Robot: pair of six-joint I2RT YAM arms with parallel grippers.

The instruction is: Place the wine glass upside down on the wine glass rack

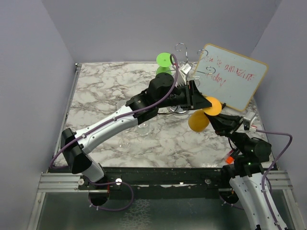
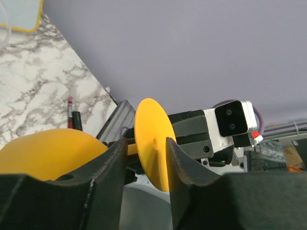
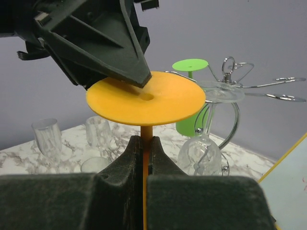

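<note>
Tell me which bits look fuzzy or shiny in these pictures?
Left wrist view: the near jaws are dark and fuzzy, the orange wine glass sharp. Right wrist view: same fuzzy jaws, and the wine glass rack glints. Top view: soft even light, little shadow.

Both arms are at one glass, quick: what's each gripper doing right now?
Left gripper: open, jaws straddling the foot of the orange wine glass, not clamped.
Right gripper: shut on the orange wine glass, at its stem.

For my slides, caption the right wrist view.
Right gripper pinches the inverted orange wine glass by its stem, left gripper straddling its foot; rack with a green glass behind.
</note>
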